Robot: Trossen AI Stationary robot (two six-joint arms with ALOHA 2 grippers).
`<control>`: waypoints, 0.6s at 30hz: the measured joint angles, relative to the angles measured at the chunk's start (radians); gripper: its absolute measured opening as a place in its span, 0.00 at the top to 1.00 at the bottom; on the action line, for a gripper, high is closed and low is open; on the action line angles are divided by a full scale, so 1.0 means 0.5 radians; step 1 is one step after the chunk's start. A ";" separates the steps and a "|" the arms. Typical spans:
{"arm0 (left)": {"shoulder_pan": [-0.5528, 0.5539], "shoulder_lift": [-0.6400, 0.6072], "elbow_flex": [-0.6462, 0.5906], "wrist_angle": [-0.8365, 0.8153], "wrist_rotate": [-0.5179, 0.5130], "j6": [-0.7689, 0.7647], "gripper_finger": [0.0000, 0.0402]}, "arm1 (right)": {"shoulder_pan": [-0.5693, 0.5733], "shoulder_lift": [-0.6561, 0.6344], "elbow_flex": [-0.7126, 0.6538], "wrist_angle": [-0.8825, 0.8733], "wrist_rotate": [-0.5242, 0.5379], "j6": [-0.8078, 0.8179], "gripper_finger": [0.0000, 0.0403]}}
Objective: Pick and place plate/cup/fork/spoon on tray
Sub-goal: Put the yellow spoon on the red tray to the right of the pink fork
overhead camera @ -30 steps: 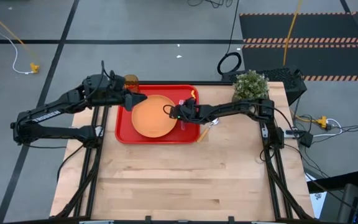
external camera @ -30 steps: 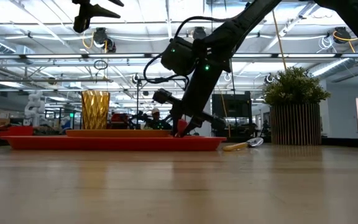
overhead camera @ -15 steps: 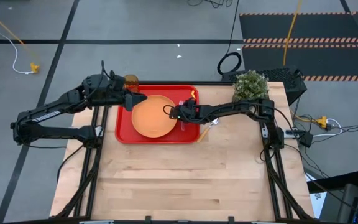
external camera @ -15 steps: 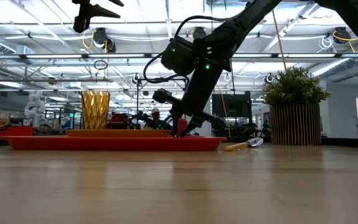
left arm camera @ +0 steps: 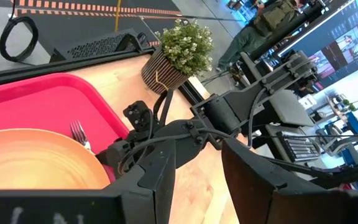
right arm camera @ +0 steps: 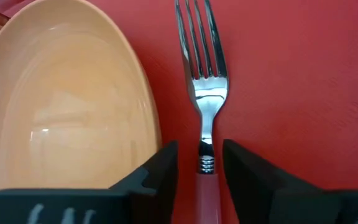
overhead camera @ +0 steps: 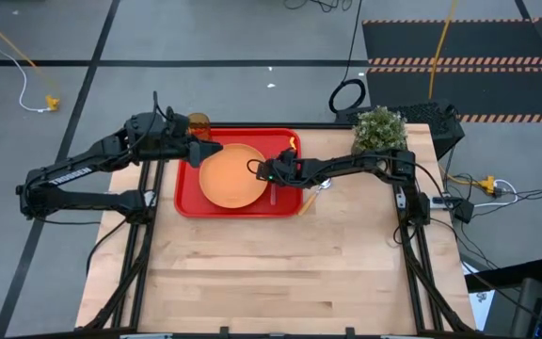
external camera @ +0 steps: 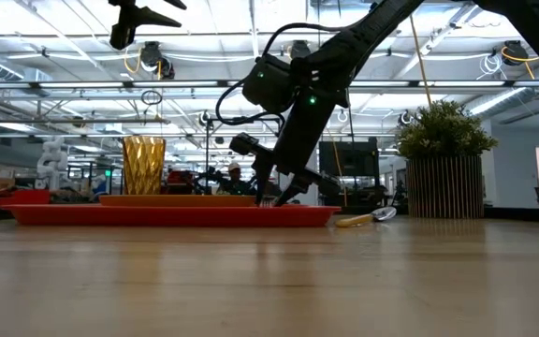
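Right gripper [right arm camera: 199, 163] sat low over the tray [overhead camera: 285, 202], near its right edge, fingers [right arm camera: 157, 171] parted a little and straddling the fork's pink-red handle; gaps showed on both sides, so released rather than clamped. Fork [right arm camera: 204, 93] lay flat on the tray floor, tines pointing away from the gripper, just beside the right rim of the plate [right arm camera: 61, 118]. Plate sat mid-tray. Cup [overhead camera: 199, 123] stood at the tray's far left corner. Left gripper [overhead camera: 205, 151] hovered by the plate's left rim, near the cup, fingers slightly apart, nothing between them. Spoon [overhead camera: 316, 195] lay on the table off the tray's right edge. Potted plant [overhead camera: 380, 130] stood at the table's far right corner.
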 joint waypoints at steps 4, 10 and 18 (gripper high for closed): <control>0.000 0.000 0.000 0.000 0.000 -0.003 0.67 | 0.000 0.000 0.000 -0.001 0.000 -0.002 0.66; 0.000 0.000 0.000 0.000 0.039 -0.025 0.67 | -0.024 -0.043 0.000 -0.013 -0.050 -0.131 0.64; 0.000 -0.005 0.000 0.001 0.100 -0.061 0.67 | -0.068 -0.260 0.001 -0.187 -0.105 -0.445 0.64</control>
